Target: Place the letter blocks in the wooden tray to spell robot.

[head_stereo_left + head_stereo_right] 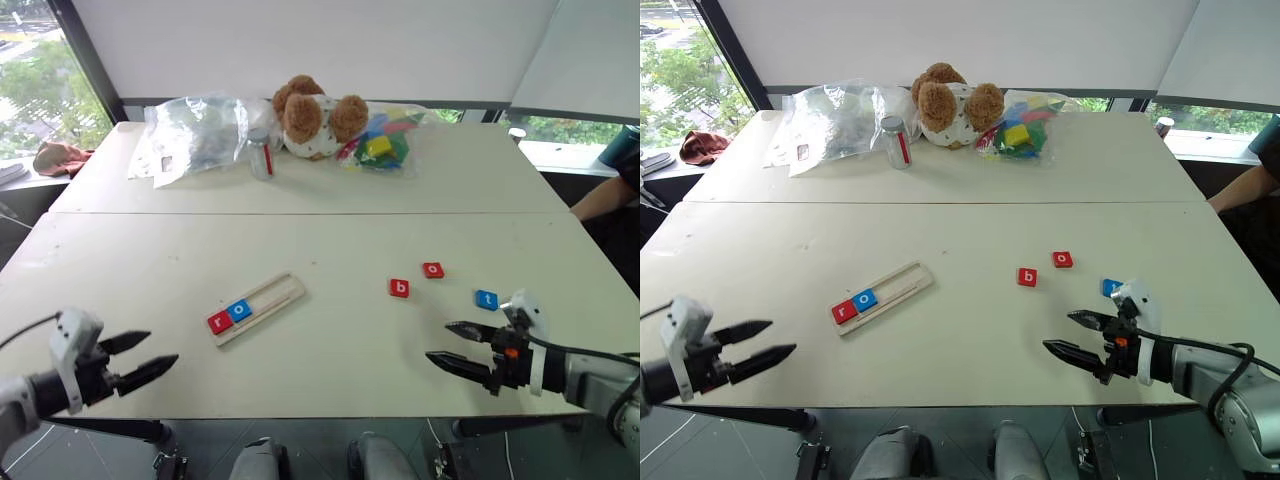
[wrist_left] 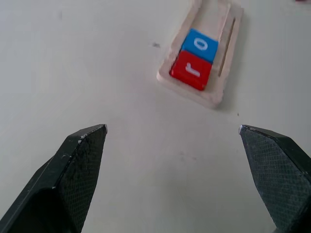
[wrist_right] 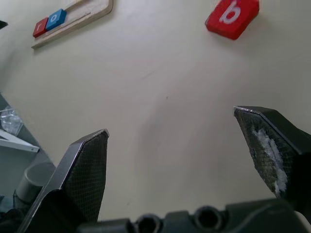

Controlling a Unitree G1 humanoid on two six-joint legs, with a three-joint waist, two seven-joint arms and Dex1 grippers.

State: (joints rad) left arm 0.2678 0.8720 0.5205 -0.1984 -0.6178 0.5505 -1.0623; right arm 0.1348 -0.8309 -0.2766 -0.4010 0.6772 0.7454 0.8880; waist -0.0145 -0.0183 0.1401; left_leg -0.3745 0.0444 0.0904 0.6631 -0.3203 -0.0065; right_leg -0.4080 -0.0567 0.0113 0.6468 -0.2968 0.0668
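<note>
On the white table [image 1: 330,340], my left claw [image 1: 140,358] and right claw [image 1: 452,345] hover spread and empty; the wooden tray [image 1: 275,295] holds r [image 1: 219,321] and o [image 1: 240,309], while b [image 1: 399,288], o [image 1: 432,270] and t [image 1: 486,299] lie loose near my right claw.

Wooden tray [image 1: 258,308] lying aslant at lower centre of the white table [image 1: 330,215], red r block [image 1: 219,322] and blue o block [image 1: 240,310] seated at its lower-left end; red b block [image 1: 399,288], red o block [image 1: 432,270] and blue t block [image 1: 486,299] loose to the right; left gripper [image 1: 152,355] at lower left, fingers spread; right gripper [image 1: 443,345] at lower right, fingers parted, near the t; teddy bear [image 1: 315,115], bags and can along the far edge.
</note>
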